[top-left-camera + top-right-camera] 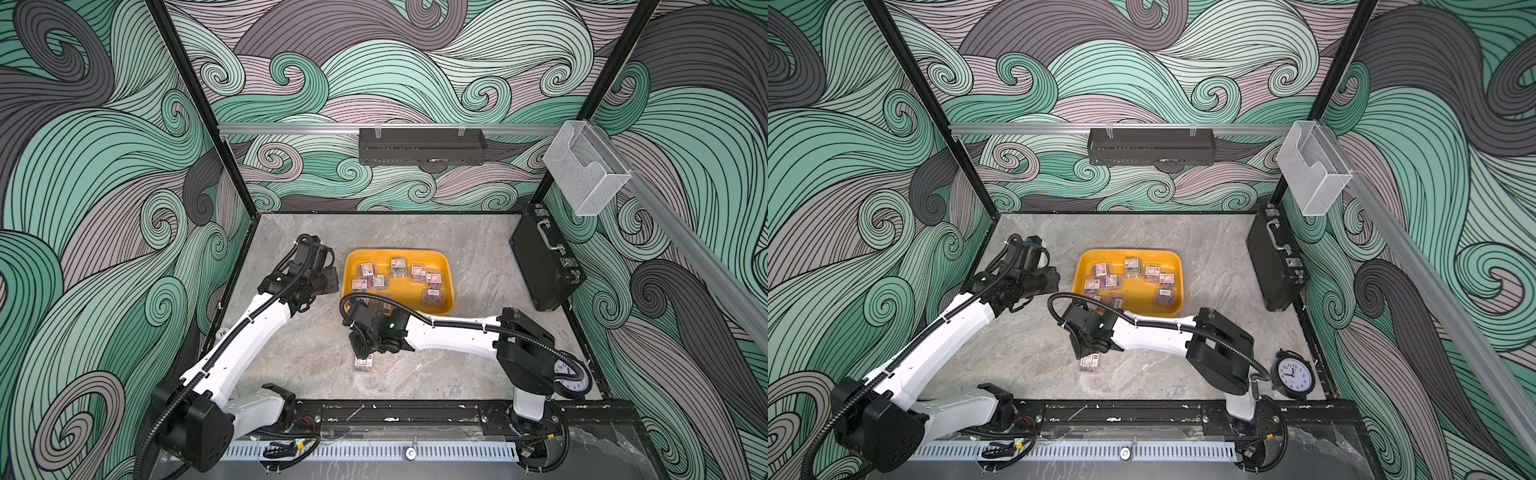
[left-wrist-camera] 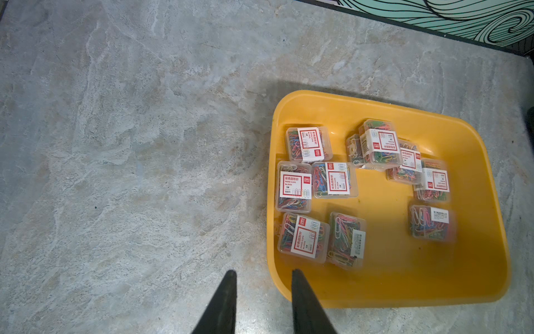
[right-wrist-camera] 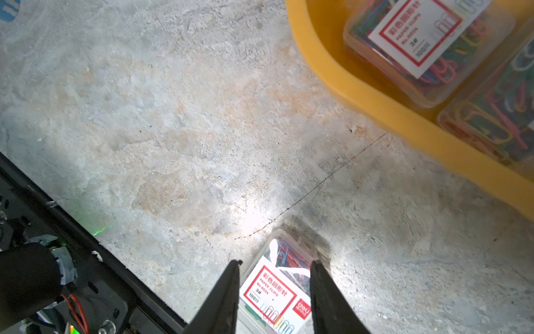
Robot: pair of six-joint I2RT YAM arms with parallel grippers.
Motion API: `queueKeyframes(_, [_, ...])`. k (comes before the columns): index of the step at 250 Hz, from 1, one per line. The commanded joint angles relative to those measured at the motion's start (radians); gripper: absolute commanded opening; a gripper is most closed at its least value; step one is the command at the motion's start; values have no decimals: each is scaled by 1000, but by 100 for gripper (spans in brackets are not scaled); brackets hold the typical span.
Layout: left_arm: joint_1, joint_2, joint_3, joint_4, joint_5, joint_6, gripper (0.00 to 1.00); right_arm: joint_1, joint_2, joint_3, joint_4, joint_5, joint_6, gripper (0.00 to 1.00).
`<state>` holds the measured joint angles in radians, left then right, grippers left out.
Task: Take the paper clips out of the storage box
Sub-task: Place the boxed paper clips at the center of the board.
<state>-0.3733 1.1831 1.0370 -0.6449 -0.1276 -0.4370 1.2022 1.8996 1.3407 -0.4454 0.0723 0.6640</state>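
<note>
The paper clips (image 2: pixel 294 186) come, as we see them, in small square boxes of clear glossy plastic with rounded corners. Each is stuffed with a tangle of red, blue, green, pink and yellow wire and carries a white label framed in red. Most lie scattered in the storage box (image 2: pixel 384 269), a shallow yellow tray of smooth plastic with rounded corners and a raised rim; one box there sits stacked on another.

In both top views we find one box (image 1: pixel 363 363) (image 1: pixel 1090 364) outside, down on the table at about 7 o'clock from the tray. The right gripper (image 3: pixel 274 261) has its black tapered fingers (image 3: pixel 222 297) closing toward opposite sides of that box, label up. At 9 o'clock from the tray the left gripper (image 2: pixel 263 271) hangs with a moderate gap between its pointed fingers, holding nothing.

The table (image 1: pixel 291 353) looks to us like matte grey-beige marbled stone. A black briefcase (image 1: pixel 544 266) with metal latches stands at 3 o'clock, a round clock (image 1: pixel 1292 372) at 4 o'clock, and a clear bin (image 1: pixel 582 174) on the wall at 2 o'clock.
</note>
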Motion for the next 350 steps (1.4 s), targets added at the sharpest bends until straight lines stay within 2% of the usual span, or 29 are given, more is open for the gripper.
queueKeyframes(1, [7,0,28,-47,-20,6,32,-7,42,20,-17,16,-26,35])
queueKeyframes(40, [7,-7,26,-51,-23,6,32,-13,70,31,-13,5,-33,27])
queueKeyframes(146, [7,-10,23,-52,-27,8,32,-13,76,6,38,-72,-39,25])
queueKeyframes(246, [7,-12,18,-50,-23,5,32,-15,66,-1,30,-67,-33,26])
queueKeyframes(297, [7,-18,18,-55,-21,6,32,-22,77,10,11,-63,-26,32])
queueKeyframes(350, [7,-23,15,-55,-21,4,32,-24,64,3,6,-55,-22,33])
